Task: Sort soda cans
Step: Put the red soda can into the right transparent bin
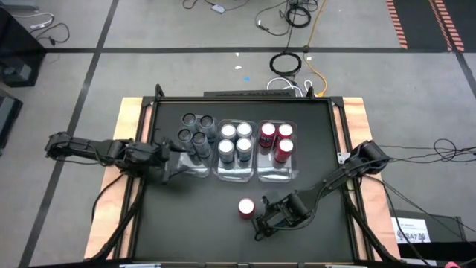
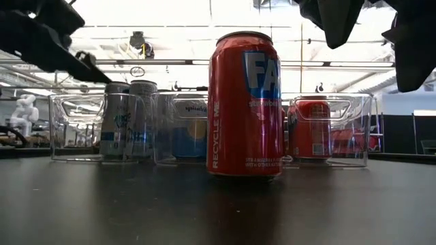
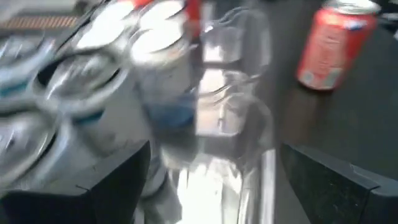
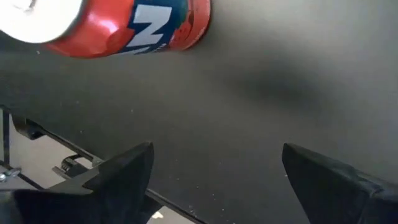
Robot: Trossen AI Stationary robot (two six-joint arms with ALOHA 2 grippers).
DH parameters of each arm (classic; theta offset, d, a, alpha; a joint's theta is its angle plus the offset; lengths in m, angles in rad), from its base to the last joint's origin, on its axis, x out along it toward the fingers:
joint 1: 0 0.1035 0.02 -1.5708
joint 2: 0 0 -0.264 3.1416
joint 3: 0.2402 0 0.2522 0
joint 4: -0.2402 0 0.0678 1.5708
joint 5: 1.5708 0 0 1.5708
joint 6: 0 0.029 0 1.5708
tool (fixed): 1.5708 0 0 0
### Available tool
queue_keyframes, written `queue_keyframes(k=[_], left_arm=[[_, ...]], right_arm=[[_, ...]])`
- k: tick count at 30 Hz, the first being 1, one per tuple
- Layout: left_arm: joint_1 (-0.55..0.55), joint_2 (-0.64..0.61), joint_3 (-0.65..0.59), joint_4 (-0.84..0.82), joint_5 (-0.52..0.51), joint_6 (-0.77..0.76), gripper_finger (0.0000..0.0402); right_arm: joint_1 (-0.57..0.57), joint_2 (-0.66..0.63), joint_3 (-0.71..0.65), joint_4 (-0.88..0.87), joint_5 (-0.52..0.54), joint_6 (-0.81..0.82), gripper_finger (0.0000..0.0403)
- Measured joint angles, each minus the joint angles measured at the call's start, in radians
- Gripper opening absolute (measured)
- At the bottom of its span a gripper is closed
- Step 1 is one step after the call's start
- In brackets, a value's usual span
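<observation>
One red soda can (image 1: 246, 207) stands upright on the black table, alone, near the camera in the low view (image 2: 245, 102). My right gripper (image 1: 259, 223) is open just near-right of it, and the can (image 4: 112, 25) lies ahead of the open fingers (image 4: 216, 149). Several dark grey cans (image 1: 195, 130) stand in the left clear bin, several blue-silver cans (image 1: 235, 141) in the middle bin, three red cans (image 1: 277, 140) in the right bin. My left gripper (image 1: 172, 165) is open at the left bin's near-left corner (image 3: 214, 149). My left gripper has its open fingers well above the left bin's clear near wall (image 3: 217, 124), coming level from the table's left. Neither finger touches the plastic.
The three clear bins (image 1: 236, 173) sit side by side at the table's middle, toward the far edge. Bare black table lies in front of them and around the lone can. Raised wooden rails (image 1: 134, 112) edge the table's left and right sides.
</observation>
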Motion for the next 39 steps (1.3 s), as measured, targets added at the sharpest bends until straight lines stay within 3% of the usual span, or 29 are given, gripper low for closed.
queue_keyframes(k=[6,15,19,25,29,39], left_arm=[[-0.001,-0.106,-0.070,0.133,0.098,0.110,0.0366],[-0.001,-0.382,-0.192,0.220,0.095,0.086,0.0366],[0.001,-0.381,-0.206,0.233,0.088,0.093,0.0366],[0.001,-0.382,-0.299,0.484,0.181,0.114,0.0366],[0.001,-0.380,-0.298,0.425,0.183,0.113,0.0366],[0.001,-0.376,-0.298,0.420,0.183,0.112,0.0366]], right_arm=[[0.000,-0.009,0.000,-0.003,0.001,-0.009,0.0348],[0.000,-0.054,0.000,-0.005,0.017,0.033,0.0348],[0.006,-0.103,0.002,-0.039,0.067,0.090,0.0348],[0.014,-0.135,0.073,-0.123,0.182,0.133,0.0348],[-0.001,-0.118,0.200,-0.208,0.260,0.097,0.0348],[-0.103,0.084,0.475,-0.382,0.208,-0.059,0.0348]])
